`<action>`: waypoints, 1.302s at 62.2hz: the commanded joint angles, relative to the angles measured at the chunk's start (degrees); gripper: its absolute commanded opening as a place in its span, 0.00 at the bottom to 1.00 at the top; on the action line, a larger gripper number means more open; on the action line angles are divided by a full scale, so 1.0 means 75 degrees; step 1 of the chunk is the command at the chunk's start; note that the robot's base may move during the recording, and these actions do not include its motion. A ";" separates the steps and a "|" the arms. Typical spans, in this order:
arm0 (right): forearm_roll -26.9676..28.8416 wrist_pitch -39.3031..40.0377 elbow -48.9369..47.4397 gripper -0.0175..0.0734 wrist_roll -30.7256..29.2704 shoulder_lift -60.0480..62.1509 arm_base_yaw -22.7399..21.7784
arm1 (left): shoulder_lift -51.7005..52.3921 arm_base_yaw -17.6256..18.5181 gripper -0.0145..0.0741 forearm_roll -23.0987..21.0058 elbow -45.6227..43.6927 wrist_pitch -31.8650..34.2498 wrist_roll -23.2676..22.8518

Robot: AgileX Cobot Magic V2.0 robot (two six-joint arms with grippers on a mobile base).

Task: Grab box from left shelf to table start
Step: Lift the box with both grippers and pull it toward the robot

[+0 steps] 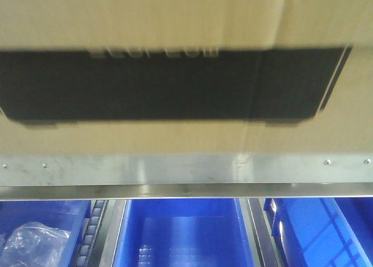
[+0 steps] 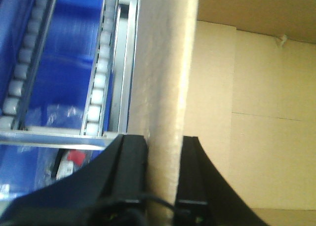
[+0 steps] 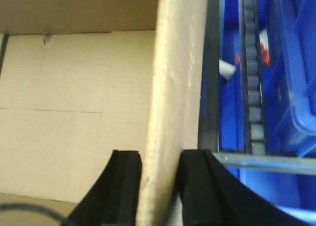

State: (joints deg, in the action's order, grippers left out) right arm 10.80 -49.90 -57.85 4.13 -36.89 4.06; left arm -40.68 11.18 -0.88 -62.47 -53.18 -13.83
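Observation:
The brown cardboard box [image 1: 175,16] fills the top of the front view, its black panel with faint light lettering facing me. It sits just above the shelf's brushed steel front rail [image 1: 186,169]. My left gripper [image 2: 164,152] is shut on the box's left wall [image 2: 165,78], one finger outside and one inside the open carton. My right gripper [image 3: 160,162] is shut on the box's right wall [image 3: 177,73] in the same way. The box's bare inner walls show in both wrist views. The table is out of view.
Blue plastic bins [image 1: 180,232] sit on the level below the rail, one holding a clear plastic bag [image 1: 32,241]. Roller tracks [image 2: 98,88] run beside the box on the left, and another roller track [image 3: 251,88] on the right, with blue bins [image 3: 296,63] close by.

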 commanded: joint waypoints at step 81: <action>-0.0755 0.0771 -0.0261 0.25 -0.0050 0.1761 -0.0103 | 0.1698 -0.0015 0.05 0.0558 -0.0291 0.1130 -0.0066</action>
State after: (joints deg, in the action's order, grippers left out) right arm 13.01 -52.37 -57.85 4.02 -23.25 4.06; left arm -28.30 11.18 -1.94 -62.34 -55.19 -13.08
